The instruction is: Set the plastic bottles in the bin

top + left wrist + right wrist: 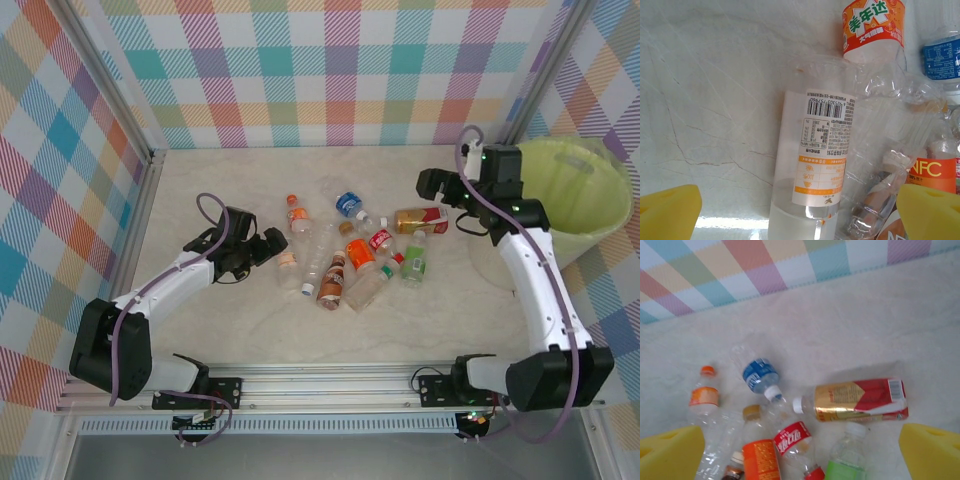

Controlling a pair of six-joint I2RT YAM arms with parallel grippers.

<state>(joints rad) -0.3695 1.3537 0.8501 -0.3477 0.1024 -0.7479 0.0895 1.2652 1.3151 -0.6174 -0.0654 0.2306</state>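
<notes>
Several plastic bottles (350, 250) lie scattered mid-table. My left gripper (270, 245) is open just left of the heap. In the left wrist view its yellow pads (667, 212) stand wide apart, and a clear bottle with a white and orange label (815, 160) lies lengthwise between them, touching neither. My right gripper (432, 185) hangs open above the heap's right end, left of the lime-green bin (575, 200). Below the right gripper (800, 455) lie a gold and red bottle (860, 400), a blue-labelled one (760, 374) and a red-labelled one (792, 437).
Checked walls close in the table at the back and on both sides. The bin stands against the right wall beside the right arm. A metal rail (330, 385) runs along the near edge between the arm bases.
</notes>
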